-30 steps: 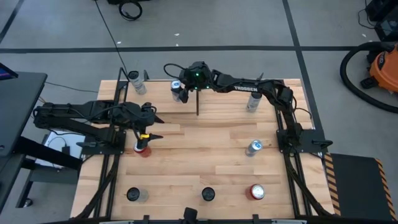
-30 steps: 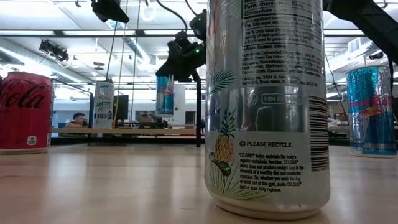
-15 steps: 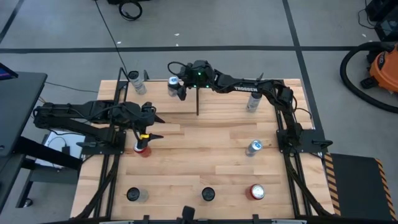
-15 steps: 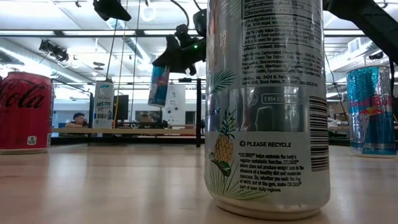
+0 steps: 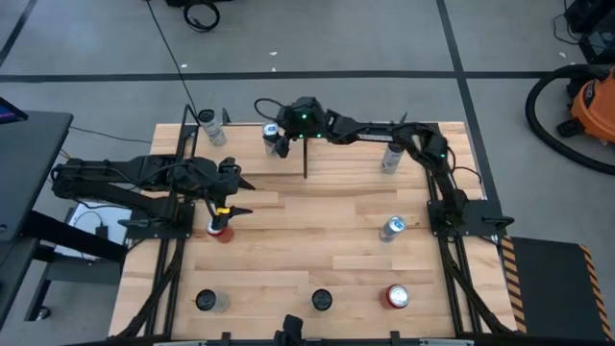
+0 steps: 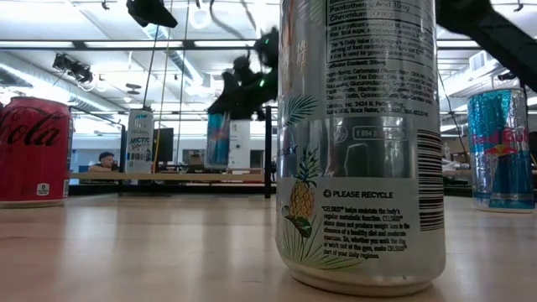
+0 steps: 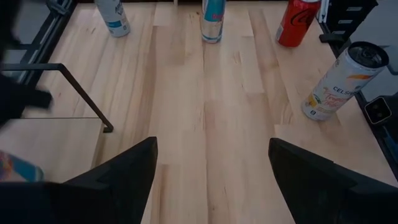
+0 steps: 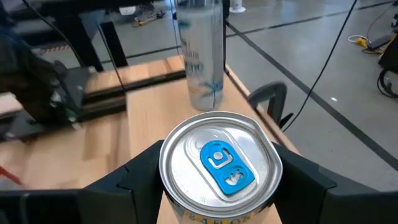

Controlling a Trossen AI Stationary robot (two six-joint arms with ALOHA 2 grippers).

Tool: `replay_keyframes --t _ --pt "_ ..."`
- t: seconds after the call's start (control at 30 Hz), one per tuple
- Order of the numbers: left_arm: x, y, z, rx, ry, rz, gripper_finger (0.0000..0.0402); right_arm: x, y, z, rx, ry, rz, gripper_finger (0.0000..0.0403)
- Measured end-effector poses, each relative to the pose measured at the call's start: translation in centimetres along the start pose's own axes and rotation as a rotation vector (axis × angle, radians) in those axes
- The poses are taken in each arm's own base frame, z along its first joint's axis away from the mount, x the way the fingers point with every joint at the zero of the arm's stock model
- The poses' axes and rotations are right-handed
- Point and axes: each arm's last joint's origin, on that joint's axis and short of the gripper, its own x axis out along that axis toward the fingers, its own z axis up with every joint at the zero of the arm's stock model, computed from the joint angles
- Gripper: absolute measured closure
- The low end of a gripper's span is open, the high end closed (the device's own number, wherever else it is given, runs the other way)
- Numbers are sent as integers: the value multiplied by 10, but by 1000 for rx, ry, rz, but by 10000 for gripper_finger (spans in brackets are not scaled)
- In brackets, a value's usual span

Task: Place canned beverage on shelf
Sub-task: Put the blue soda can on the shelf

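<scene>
Right claw (image 5: 273, 140): gripping the can (image 8: 219, 165), held above the shelf (image 5: 245, 144) at the counter's (image 5: 317, 240) far edge.
Left claw (image 7: 211, 168): open, empty, over the counter's left side.

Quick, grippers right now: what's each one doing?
Left gripper: open, holding nothing, over the table's left side.
Right gripper: shut on the blue-tabbed can, held over the shelf at the table's far edge.
</scene>
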Motion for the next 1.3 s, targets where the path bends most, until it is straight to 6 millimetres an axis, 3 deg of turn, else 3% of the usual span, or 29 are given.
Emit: replay_keyframes --t 0.1,0.4,0.67,1.13,1.3 --pt "0 0 0 -2 4 0 92 6 0 -8 -29 18 -10 160" --pt "0 0 -3 -3 27 1 92 6 -3 -7 -35 11 -28 157" --pt "0 0 -3 -24 27 1 92 5 -2 -3 -7 -16 23 100" --pt "0 0 -3 -25 26 1 92 5 -2 -3 -15 -13 32 45" --pt "0 0 -3 -30 27 1 92 -2 -1 6 -20 -42 43 32"
